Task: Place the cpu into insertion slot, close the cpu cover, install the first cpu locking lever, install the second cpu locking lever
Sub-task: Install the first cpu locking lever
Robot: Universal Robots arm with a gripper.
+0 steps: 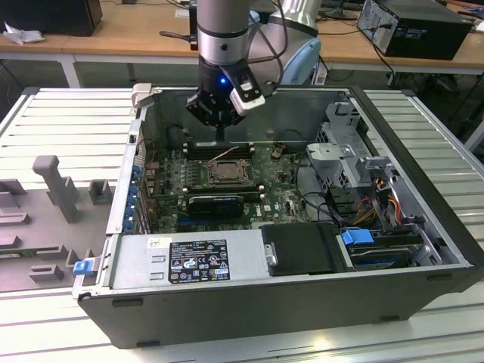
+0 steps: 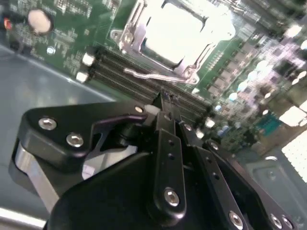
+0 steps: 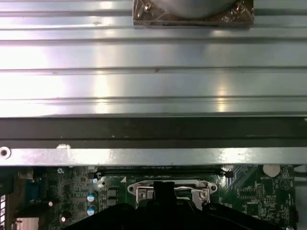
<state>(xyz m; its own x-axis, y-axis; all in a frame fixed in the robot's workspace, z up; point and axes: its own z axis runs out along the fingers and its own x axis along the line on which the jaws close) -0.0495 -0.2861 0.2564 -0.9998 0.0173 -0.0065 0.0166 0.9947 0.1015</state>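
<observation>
The cpu (image 2: pixel 184 28) shows its pale top inside the insertion slot (image 1: pixel 225 173) at the middle of the green motherboard (image 1: pixel 283 198). The cpu cover (image 2: pixel 130 34) lies flat around the chip as a metal frame. One thin wire locking lever (image 2: pixel 146 74) runs along the socket's edge beside the memory slots; in the exterior view a lever (image 1: pixel 226 155) slants up from the socket. My gripper (image 1: pixel 220 138) hangs just above the memory slots behind the socket. Its fingers (image 2: pixel 165 115) are pressed together, shut on nothing.
The open computer case (image 1: pixel 121 189) lies on a ribbed metal table. Long black memory slots (image 1: pixel 218 150) sit behind the socket and a black card (image 1: pixel 215 204) in front. Drive cages and cables (image 1: pixel 363 189) fill the exterior view's right. The power supply (image 1: pixel 189 261) stands at the front.
</observation>
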